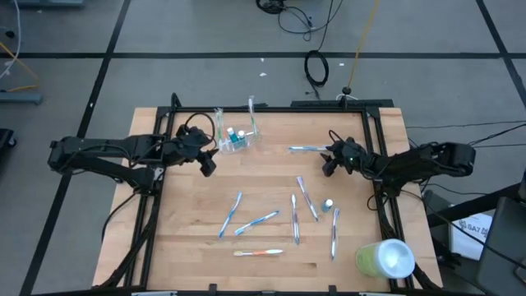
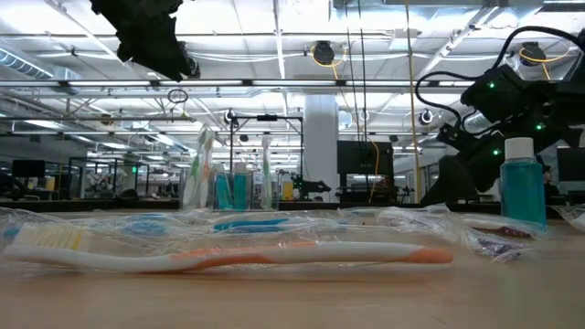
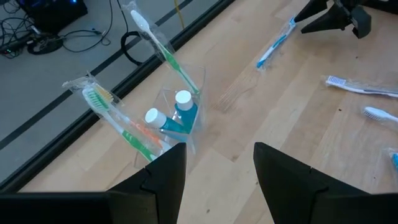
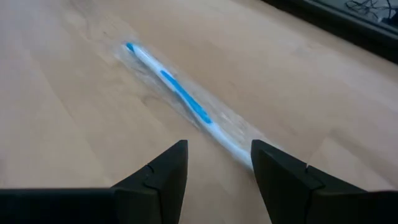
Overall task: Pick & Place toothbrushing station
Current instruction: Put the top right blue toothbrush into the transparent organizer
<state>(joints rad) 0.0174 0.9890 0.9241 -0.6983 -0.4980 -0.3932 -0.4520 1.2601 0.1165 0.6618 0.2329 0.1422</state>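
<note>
right gripper [image 4: 214, 163]: fingers spread, over the blue toothbrush [image 4: 180, 96] on the bench [image 1: 189, 238], likely lining up a grasp
left gripper [image 3: 214, 168]: fingers spread, near the clear cup [image 3: 180, 118], holding nothing
cup: back-left of bench, holds brushes and tubes

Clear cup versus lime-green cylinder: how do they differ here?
The clear cup stands upright at the table's far side, holding toothbrushes and small tubes; the lime-green cylinder lies at the near right corner, opaque, with nothing visibly in it. The cup looks smaller. No gripper touches either.

Two dark jointed arms, black cabling – matte grippers w/ wedge fingers
</note>
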